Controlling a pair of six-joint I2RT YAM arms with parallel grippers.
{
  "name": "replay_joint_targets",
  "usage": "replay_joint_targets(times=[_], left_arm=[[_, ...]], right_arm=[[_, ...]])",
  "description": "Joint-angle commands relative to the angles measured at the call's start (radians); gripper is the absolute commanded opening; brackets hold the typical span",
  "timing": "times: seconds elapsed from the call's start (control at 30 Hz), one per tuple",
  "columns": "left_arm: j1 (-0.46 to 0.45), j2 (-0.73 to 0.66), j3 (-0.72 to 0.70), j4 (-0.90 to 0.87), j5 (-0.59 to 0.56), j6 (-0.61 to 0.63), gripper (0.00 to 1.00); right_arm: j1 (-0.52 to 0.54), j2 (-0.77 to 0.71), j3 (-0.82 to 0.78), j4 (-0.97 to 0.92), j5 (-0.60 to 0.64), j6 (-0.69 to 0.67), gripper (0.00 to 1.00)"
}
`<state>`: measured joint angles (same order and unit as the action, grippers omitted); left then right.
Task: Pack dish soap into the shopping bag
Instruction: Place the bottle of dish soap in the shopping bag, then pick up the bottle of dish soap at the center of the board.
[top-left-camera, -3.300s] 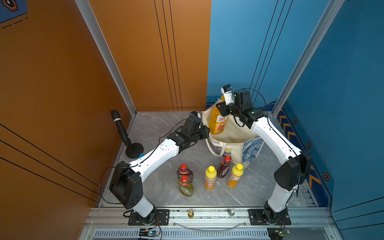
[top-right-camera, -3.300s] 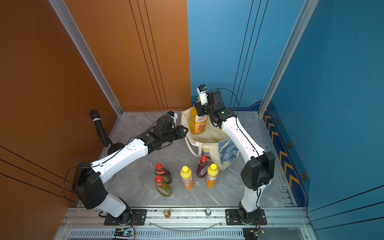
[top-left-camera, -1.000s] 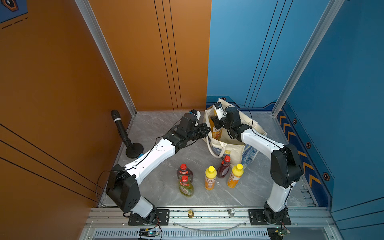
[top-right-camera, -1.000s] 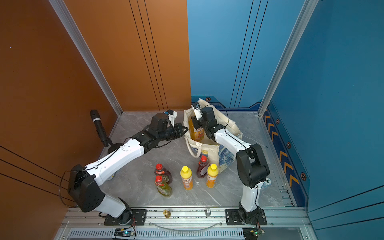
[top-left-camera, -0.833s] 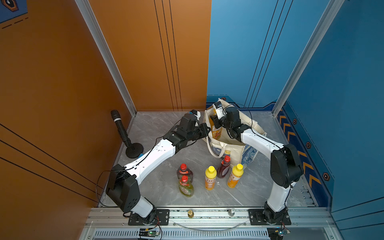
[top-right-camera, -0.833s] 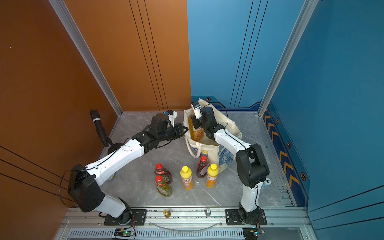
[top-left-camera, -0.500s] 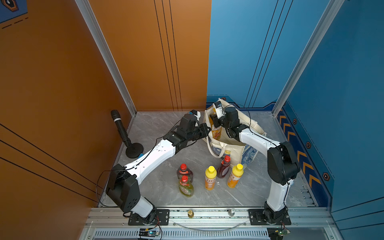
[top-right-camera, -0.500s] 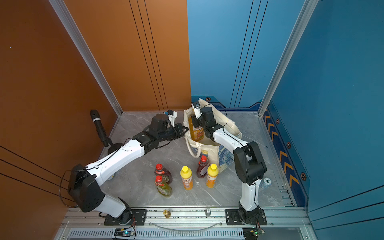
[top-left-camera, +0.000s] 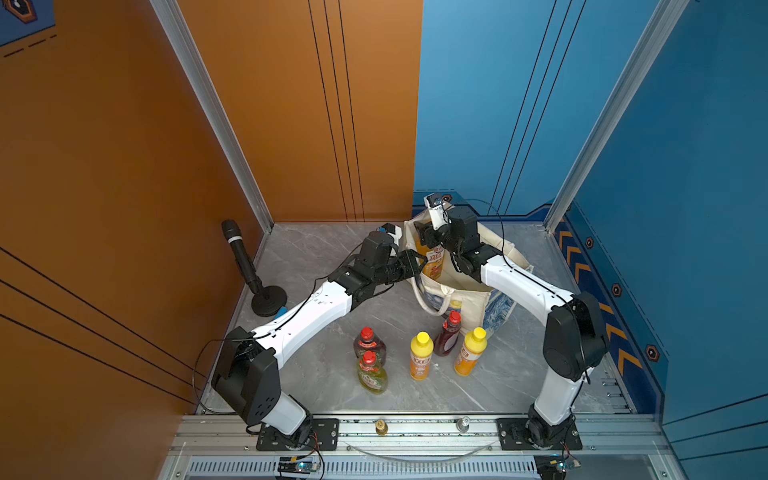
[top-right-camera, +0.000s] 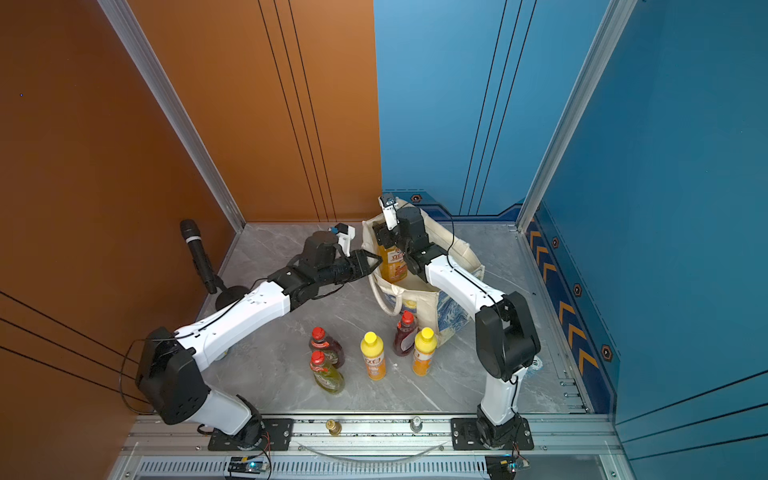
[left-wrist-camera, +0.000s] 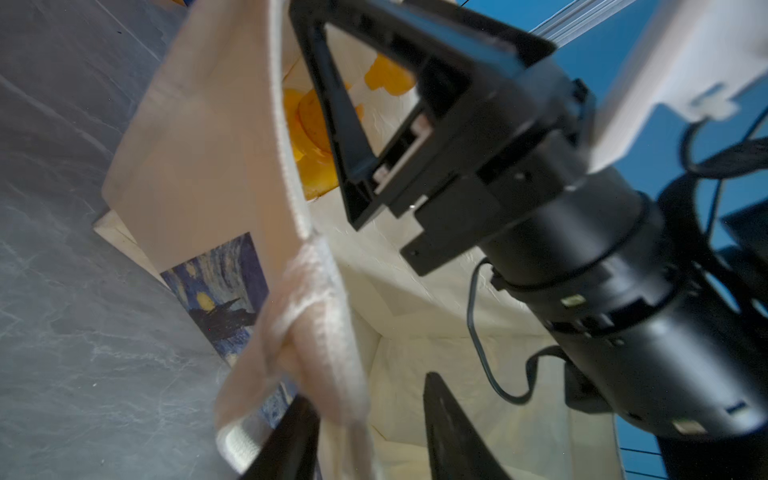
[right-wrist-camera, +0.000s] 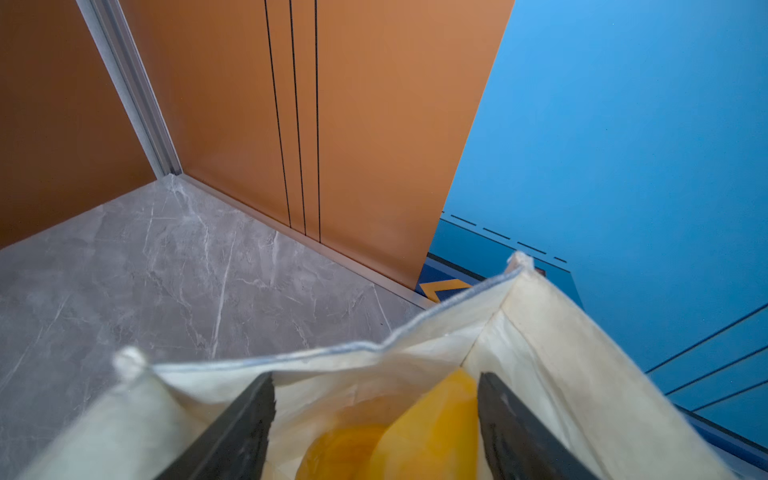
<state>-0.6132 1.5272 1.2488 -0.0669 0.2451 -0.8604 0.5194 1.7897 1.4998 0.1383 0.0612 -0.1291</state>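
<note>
Right jaws stand wide open over the big orange bottle (top-left-camera: 434, 266), upright inside the shopping bag (top-left-camera: 473, 311); left jaws are parted at the bag's rim, its handle (left-wrist-camera: 307, 340) loose between them. Pull either arm away carelessly and you may snag fabric, toppling bag and bottle
</note>
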Motion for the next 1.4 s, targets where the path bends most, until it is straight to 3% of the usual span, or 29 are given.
replay_joint_targets(times=[0.0,0.3,0.47,0.63,0.83,1.2,1.37], left_arm=[[0.01,-0.038,-0.021,0.033,0.026,0.001,0.52],[0.013,-0.088,-0.058,0.051,0.025,0.007,0.77],[0.017,-0.143,-0.093,0.053,0.016,0.024,0.91],[0.031,-0.225,-0.146,0.064,-0.019,0.067,0.92],[0.06,-0.331,-0.211,0.072,-0.086,0.139,0.99],[0.168,-0.498,-0.35,0.084,-0.119,0.225,0.98],[0.212,-0.554,-0.403,0.094,-0.119,0.229,0.98]], right_arm=[[0.024,-0.077,0.04,-0.036,0.102,-0.028,0.83],[0.059,-0.299,-0.057,-0.066,0.265,0.084,0.91],[0.058,-0.463,-0.098,-0.214,0.305,0.206,1.0],[0.067,-0.614,-0.112,-0.473,0.324,0.32,1.0],[0.116,-0.757,-0.134,-0.751,0.439,0.427,1.0],[0.175,-0.958,-0.151,-1.138,0.476,0.673,1.0],[0.323,-0.987,-0.17,-1.26,0.501,0.767,1.0]])
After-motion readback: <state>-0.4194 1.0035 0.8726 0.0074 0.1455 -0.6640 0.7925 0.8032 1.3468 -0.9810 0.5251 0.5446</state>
